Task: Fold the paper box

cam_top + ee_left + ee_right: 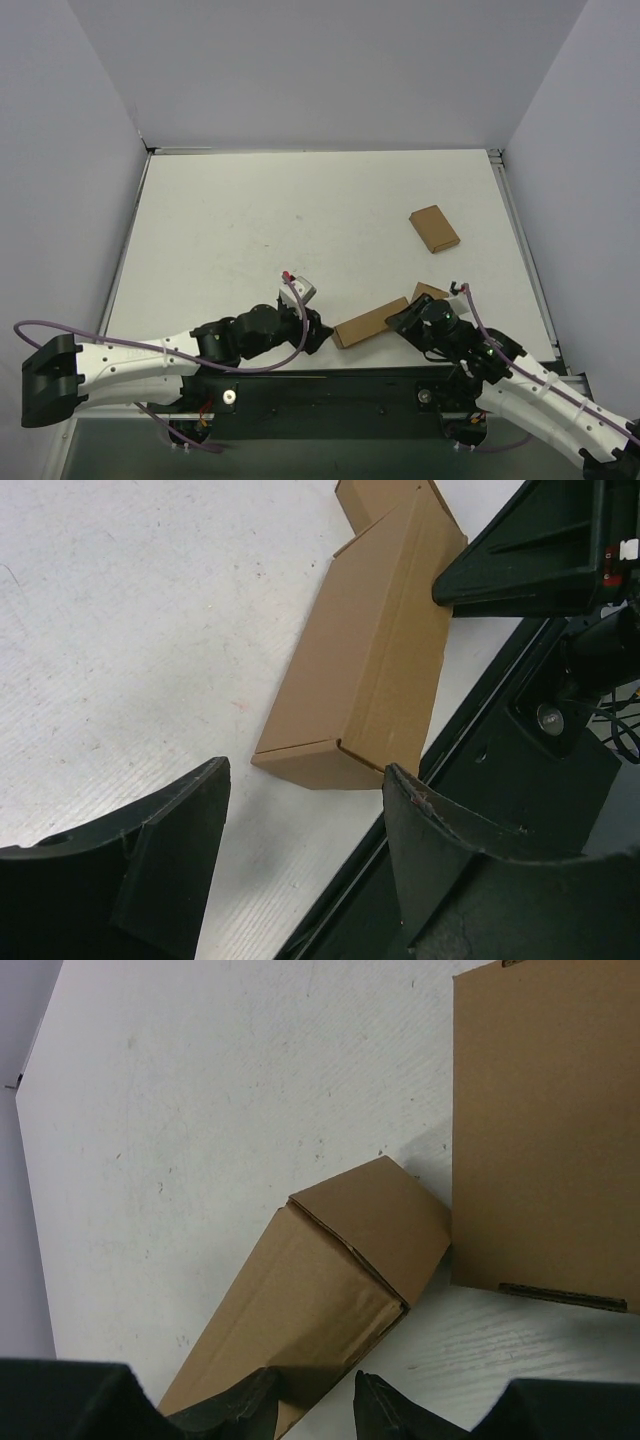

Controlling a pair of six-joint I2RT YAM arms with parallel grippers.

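The box (372, 322), a long folded shape, lay low in the centre of the top view, slanting up to the right between the arms. The left gripper (305, 800) was spread wide, just short of its left end. The right gripper (318, 1395) had its fingers nearly together astride the box's long edge by the right end; whether they pinched it could not be told. A flat carton (545, 1130) lay just beside that end, and a small carton (434, 228) lay well apart on the table (250, 230).
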